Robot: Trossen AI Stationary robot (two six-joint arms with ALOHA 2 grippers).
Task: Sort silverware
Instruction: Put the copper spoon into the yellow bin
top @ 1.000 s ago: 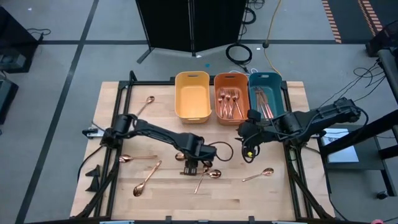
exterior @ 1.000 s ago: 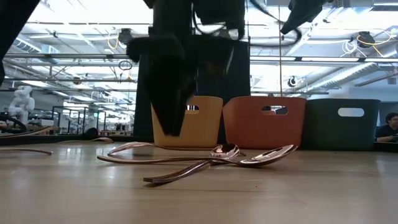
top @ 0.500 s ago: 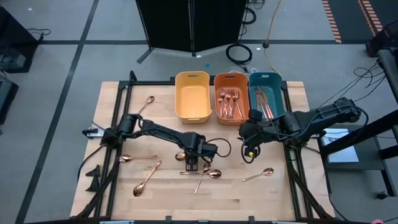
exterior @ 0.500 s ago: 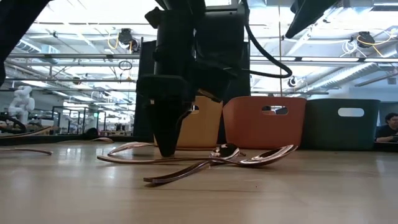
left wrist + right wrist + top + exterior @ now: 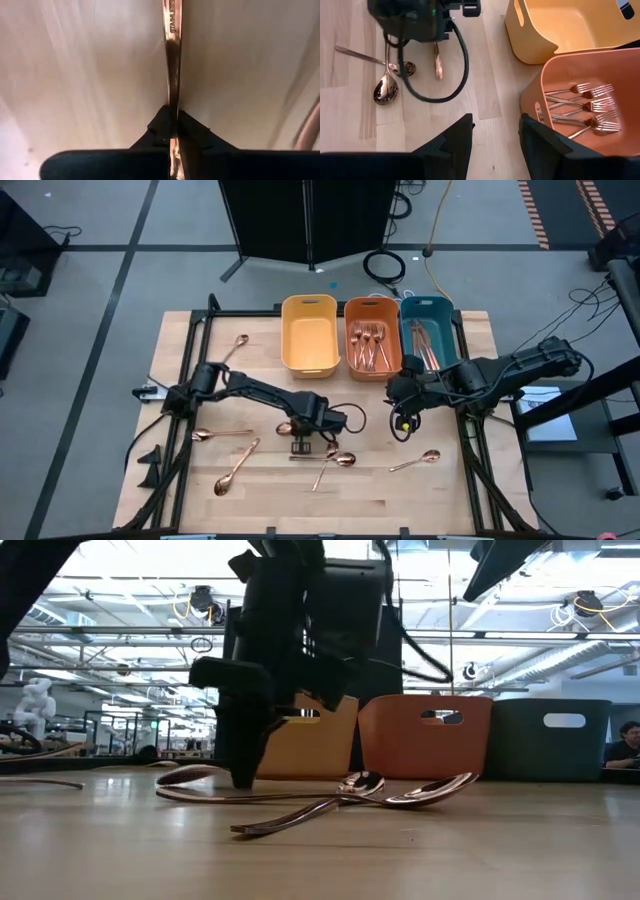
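Left pincer (image 5: pixel 301 445) down at mid-worktop, clamped shut on the thin handle of a copper spoon (image 5: pixel 172 60) lying flat on the wood; fingers (image 5: pixel 159 131) pinching that handle from both sides in the left wrist view. Fingertips touching the worktop (image 5: pixel 180 340) in the low view (image 5: pixel 240 778), with two crossed spoons (image 5: pixel 400 795) just beside. Nearby on the wood: a spoon (image 5: pixel 336 460) close by the pincer, another (image 5: pixel 418 461) further toward the right edge, two more (image 5: pixel 237 467) (image 5: pixel 218 434) on the left side, and one (image 5: pixel 236 345) near the far left corner. Right pincer (image 5: pixel 398 408) parked near the front of the bins, above the wood, fingers (image 5: pixel 457 137) partly open and holding nothing. Along the far edge, three bins in a row: yellow bin (image 5: pixel 308 332), orange bin (image 5: pixel 372 332) with forks (image 5: pixel 585 107) inside, teal bin (image 5: pixel 428 328) with more silverware (image 5: pixel 424 345) in it; kind not clear.
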